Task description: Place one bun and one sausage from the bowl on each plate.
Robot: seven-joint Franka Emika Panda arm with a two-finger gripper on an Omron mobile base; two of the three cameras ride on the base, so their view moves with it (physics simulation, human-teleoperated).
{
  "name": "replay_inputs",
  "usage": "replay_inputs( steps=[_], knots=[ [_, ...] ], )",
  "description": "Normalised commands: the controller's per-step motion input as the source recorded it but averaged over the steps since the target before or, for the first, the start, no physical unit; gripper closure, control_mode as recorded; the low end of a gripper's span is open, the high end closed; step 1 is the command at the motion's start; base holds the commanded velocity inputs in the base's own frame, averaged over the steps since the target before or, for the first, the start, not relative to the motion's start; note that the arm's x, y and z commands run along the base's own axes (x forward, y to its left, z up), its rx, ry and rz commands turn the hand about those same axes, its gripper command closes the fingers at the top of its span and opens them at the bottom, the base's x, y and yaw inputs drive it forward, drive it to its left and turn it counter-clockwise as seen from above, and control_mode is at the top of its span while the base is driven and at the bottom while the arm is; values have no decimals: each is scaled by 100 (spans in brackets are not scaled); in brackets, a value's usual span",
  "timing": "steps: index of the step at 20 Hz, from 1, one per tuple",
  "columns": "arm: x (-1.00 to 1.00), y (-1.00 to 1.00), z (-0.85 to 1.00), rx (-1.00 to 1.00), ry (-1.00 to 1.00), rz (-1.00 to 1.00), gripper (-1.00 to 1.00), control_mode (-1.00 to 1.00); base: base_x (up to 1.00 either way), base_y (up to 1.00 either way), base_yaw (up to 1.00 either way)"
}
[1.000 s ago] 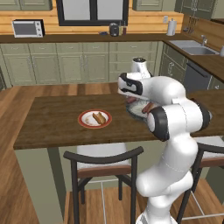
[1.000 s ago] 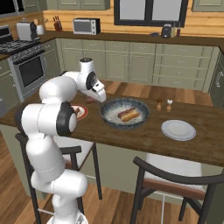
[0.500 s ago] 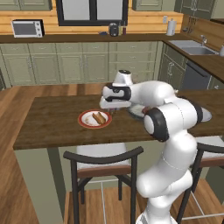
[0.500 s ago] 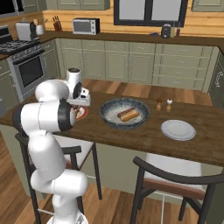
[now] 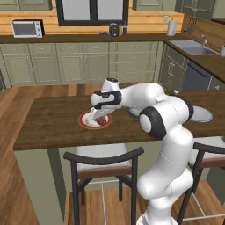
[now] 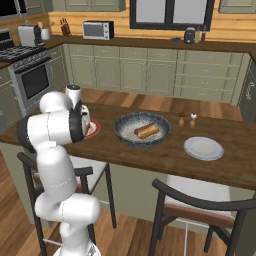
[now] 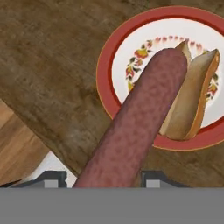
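You see a matt, grainy sausage [image 7: 135, 127], a glossy ceramic red-rimmed plate [image 7: 107, 70] and a rough dark wooden counter [image 7: 52, 57].

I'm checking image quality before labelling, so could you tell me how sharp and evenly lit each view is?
Hand view: sausage looms soft-edged against the red-rimmed plate. Left base view: even light, faint shadows under the gripper. Right base view: the bowl is clear, without glare.

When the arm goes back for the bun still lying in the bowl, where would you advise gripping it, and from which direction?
Probably from straight above, closing across the short width of the bun near its middle. It lies flat and lengthwise in the wide, shallow bowl, whose raised rim would hinder a sideways approach. The fingers should come down on its long sides.
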Motion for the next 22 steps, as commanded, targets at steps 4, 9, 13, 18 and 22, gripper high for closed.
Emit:
replay_inputs(
  steps=[4,9,13,18,22],
  knots=[
    [51,74,10,-19,0,-17,100,-100,0,0,0],
    [60,61,0,-31,2,-25,100,-100,0,0,0],
    [23,-20,-23,-8,1,-3,100,-100,0,0,0],
    [58,-22,-49,-11,-1,-6,100,-100,0,0,0],
    [57,-6,-31,-7,-4,-5,-100,-100,0,0,0]
  ],
)
